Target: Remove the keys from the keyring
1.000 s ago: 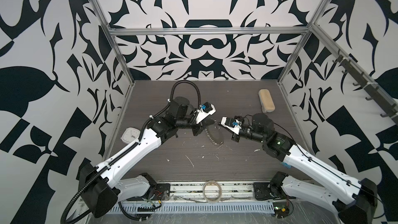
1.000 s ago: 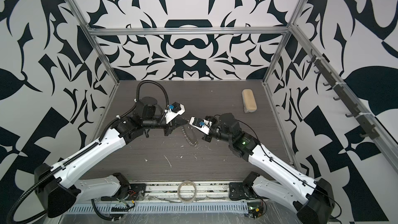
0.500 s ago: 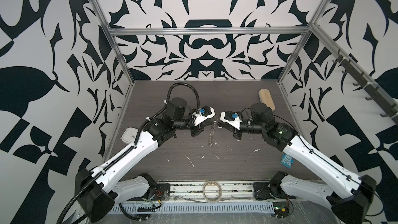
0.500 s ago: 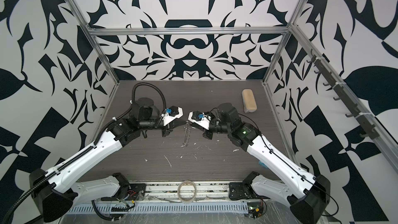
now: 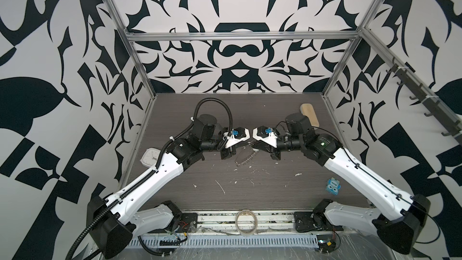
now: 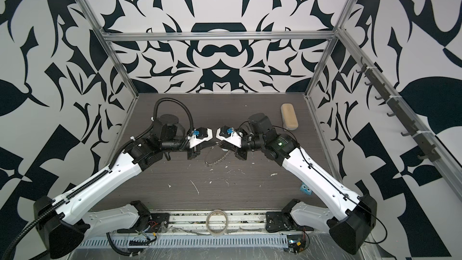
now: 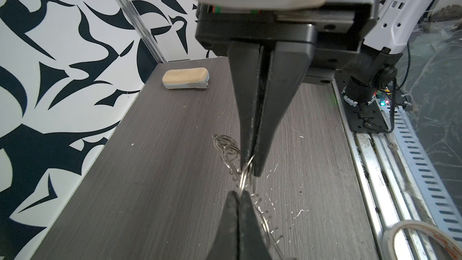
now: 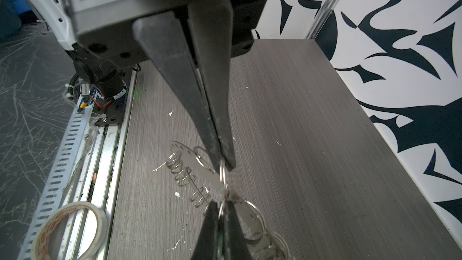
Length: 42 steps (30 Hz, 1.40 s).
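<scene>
Both claws are pressed together — left claw [image 7: 238,196] and right claw [image 7: 252,170], tip to tip, each pinching a wire loop of the keyring [image 8: 205,172] hanging just beneath them. Best anchor one side, pull gently — no key is discernible.

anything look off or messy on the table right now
White scraps litter the table around the keyring, which hangs tilted, pinched between the shut left gripper and right gripper. A tape roll sits on the front rail, off the tabletop.
</scene>
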Motion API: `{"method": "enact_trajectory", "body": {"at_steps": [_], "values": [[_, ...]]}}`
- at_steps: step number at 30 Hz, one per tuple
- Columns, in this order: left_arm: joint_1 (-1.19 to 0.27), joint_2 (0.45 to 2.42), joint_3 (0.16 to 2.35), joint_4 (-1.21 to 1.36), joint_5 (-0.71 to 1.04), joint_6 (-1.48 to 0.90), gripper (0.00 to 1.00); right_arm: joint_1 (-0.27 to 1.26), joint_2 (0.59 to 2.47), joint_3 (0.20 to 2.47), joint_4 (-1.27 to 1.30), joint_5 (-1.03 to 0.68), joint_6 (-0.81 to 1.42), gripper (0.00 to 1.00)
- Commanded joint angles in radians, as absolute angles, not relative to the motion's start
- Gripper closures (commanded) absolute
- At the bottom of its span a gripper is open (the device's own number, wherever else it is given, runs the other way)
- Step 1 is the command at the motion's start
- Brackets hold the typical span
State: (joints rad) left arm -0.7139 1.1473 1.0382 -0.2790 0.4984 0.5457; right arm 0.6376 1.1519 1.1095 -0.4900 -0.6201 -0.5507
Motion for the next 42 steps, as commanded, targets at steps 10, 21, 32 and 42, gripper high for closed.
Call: {"method": "enact_trajectory", "body": {"at_steps": [10, 21, 32, 42], "values": [[-0.698, 1.135, 1.071, -0.290, 0.420, 0.644, 1.00, 0.644, 1.190, 1.245, -0.732, -0.737, -0.626, 1.00], [-0.698, 1.132, 1.063, -0.291, 0.419, 0.688, 1.00, 0.643, 1.218, 1.276, -0.769, -0.890, -0.611, 1.00], [-0.698, 1.133, 1.038, -0.257, 0.453, 0.678, 1.00, 0.597, 1.174, 1.177, -0.501, -1.050, -0.425, 1.00], [-0.698, 1.143, 1.034, -0.304, 0.522, 0.690, 1.00, 0.594, 1.109, 1.116, -0.343, -1.039, -0.372, 1.00]]}}
